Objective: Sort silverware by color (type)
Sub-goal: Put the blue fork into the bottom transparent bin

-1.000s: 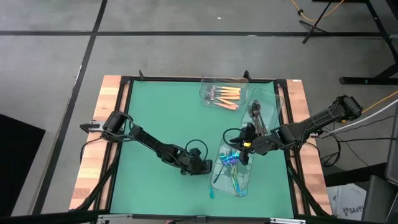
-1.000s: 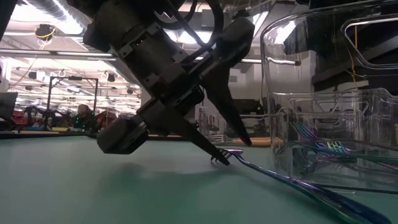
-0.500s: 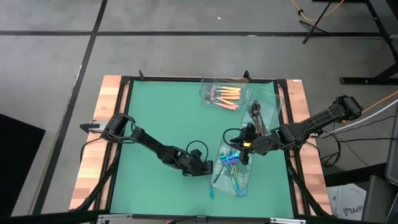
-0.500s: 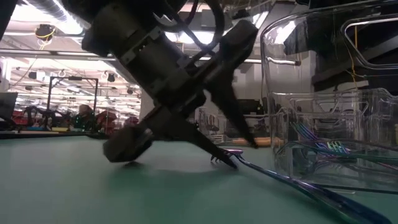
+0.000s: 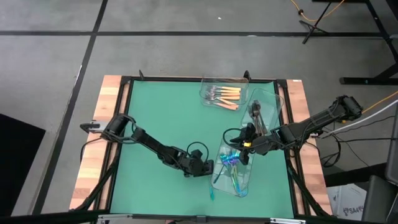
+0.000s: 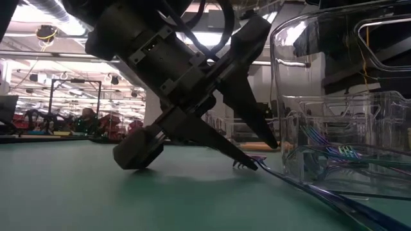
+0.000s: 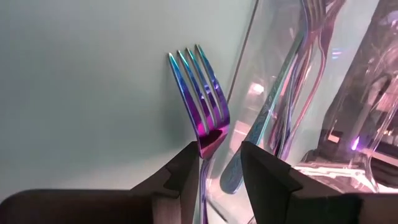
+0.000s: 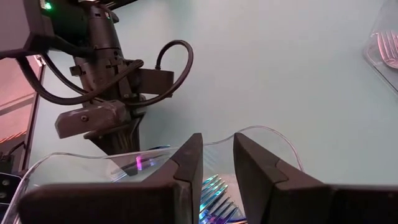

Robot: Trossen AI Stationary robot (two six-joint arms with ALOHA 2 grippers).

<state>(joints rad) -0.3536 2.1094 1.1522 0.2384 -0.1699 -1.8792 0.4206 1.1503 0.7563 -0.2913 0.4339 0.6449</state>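
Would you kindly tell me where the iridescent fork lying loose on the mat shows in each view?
High view: iridescent fork, beside the clear tray, at the left gripper.
Low view: tines right of centre, under the gripper.
Left wrist view: centre, between the fingers.
Right wrist view: cannot tell.
Shared landmark: the clear tray.

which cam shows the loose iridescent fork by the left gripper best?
Left wrist view: the iridescent fork fills the frame, tines up, its neck between the open fingers of the left gripper. Low view shows only its tines and handle side-on. High view gives a teal sliver beside the clear tray. Right wrist view hides it.
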